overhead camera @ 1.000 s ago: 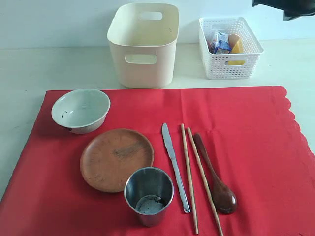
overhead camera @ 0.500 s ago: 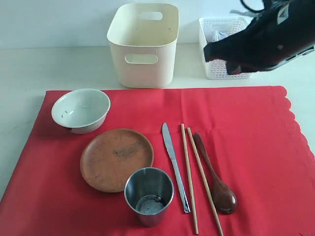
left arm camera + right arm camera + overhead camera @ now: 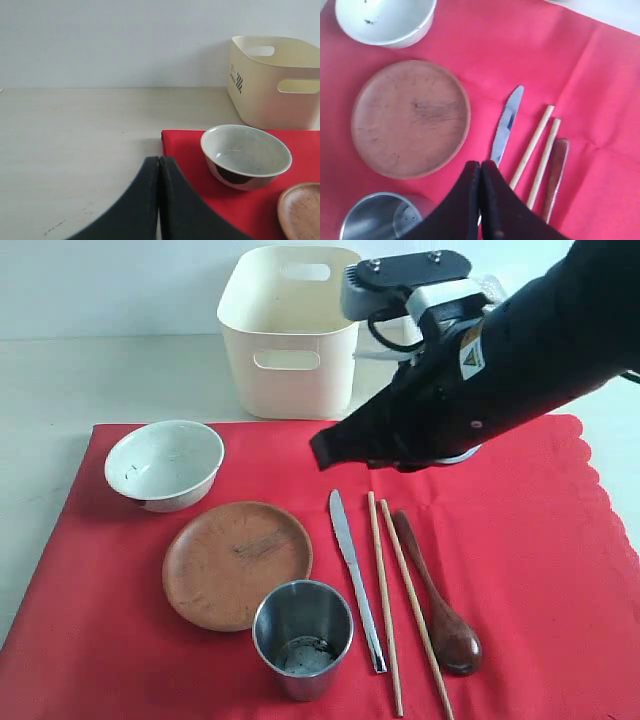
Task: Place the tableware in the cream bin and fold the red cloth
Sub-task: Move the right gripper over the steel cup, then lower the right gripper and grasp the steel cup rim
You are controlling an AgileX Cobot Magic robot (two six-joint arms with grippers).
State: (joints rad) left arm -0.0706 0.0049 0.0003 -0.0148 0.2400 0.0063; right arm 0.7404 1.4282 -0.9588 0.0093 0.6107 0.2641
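Note:
The red cloth (image 3: 530, 540) lies flat on the table and carries the tableware: a pale bowl (image 3: 165, 462), a brown plate (image 3: 237, 562), a steel cup (image 3: 303, 635), a knife (image 3: 355, 580), chopsticks (image 3: 395, 600) and a dark wooden spoon (image 3: 440, 605). The cream bin (image 3: 290, 330) stands behind the cloth. My right gripper (image 3: 322, 452) hangs shut and empty above the cloth, over the knife (image 3: 507, 122) and beside the plate (image 3: 410, 117). My left gripper (image 3: 159, 160) is shut and empty over the bare table, near the cloth's corner (image 3: 182, 147) and the bowl (image 3: 246, 155).
The right arm (image 3: 500, 360) reaches in from the upper right and hides most of the space behind the cloth on that side. Pale tabletop (image 3: 110, 380) runs to the left of the bin. The cloth's scalloped edge (image 3: 605, 495) lies at the right.
The right arm has swung in from the upper right, down and to the left, and now covers the white basket. The tableware and cloth have not moved.

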